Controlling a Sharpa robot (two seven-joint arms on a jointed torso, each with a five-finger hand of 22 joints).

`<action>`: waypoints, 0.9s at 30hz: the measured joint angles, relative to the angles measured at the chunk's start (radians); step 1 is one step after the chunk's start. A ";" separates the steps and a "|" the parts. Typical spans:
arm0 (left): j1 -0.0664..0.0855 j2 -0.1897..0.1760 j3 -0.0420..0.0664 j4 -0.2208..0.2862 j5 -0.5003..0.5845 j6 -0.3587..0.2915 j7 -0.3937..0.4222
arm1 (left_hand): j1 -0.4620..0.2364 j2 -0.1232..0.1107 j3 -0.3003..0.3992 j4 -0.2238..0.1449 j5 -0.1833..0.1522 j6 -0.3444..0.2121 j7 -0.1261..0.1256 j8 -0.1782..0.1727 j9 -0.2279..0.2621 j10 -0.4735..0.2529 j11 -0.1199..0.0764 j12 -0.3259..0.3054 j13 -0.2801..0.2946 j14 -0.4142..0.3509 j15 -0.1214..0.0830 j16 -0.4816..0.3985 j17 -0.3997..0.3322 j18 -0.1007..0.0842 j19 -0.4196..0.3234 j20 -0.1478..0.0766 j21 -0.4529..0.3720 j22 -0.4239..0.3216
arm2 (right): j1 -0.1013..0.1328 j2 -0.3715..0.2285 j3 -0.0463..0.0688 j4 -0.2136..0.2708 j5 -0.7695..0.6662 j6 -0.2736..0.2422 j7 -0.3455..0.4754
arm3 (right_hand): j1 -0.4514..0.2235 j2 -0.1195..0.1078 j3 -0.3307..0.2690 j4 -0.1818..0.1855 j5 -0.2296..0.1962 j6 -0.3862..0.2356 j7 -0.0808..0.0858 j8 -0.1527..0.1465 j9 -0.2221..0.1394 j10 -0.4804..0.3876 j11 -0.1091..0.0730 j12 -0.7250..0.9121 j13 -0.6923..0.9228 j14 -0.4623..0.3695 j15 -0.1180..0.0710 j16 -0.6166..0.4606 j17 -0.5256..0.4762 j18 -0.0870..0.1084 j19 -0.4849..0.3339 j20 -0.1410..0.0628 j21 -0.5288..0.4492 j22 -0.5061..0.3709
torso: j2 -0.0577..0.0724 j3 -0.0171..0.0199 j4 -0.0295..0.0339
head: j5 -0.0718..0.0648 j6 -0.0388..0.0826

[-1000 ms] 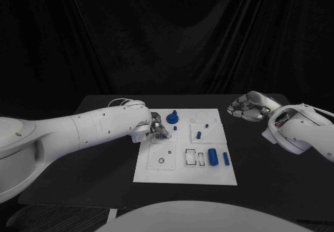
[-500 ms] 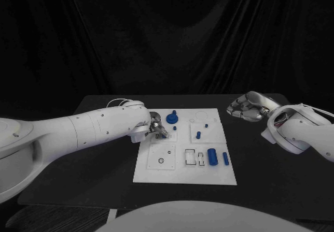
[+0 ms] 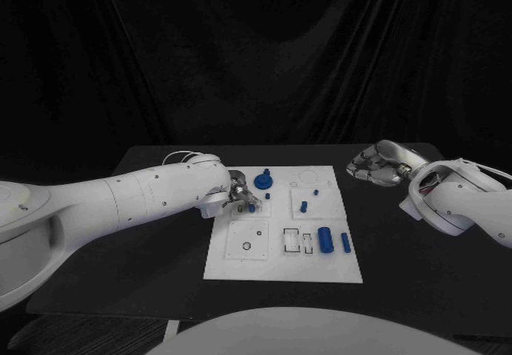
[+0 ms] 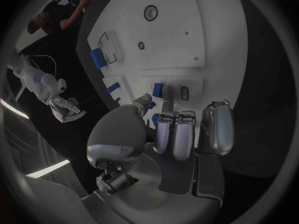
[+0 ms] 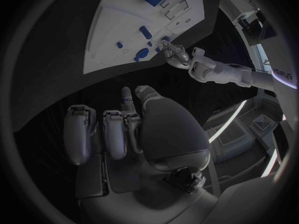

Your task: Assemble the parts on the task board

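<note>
My left hand [image 3: 241, 198] reaches over the board's [image 3: 280, 270] left edge, fingers bent down — a small blue part [image 4: 158, 90] sits at the fingertips [image 4: 164, 108], and I cannot tell whether I grip it. My right hand [image 3: 376, 167] hangs curled over the bench [image 3: 128, 259] off the board's far right corner, holding nothing.

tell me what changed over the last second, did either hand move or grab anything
Hardly anything. The left hand stays at the board's left edge, fingers down by a small blue part; whether it holds it is unclear. The right hand still hovers curled off the board's right side, holding nothing. The blue parts lie where they were.
</note>
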 measured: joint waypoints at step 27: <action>0.000 -0.023 0.000 0.034 -0.007 -0.017 -0.002 | 0.009 -0.013 -0.053 0.006 -0.006 0.000 0.000 0.000 -0.001 0.000 0.000 0.000 0.000 0.000 0.000 0.000 0.000 0.000 0.002 0.002 -0.004 0.000 | -0.004 0.001 0.000 -0.005 0.000 0.008 -0.001 | 0.000 0.000 0.000 0.000 0.000 0.000 0.000 0.000 0.000 0.000 0.000 0.000 0.000 0.000 0.000 0.000 0.000 0.000 0.000 0.000 0.000 0.000 | 0.000 0.0000 -0.0003 | 0.005 0.000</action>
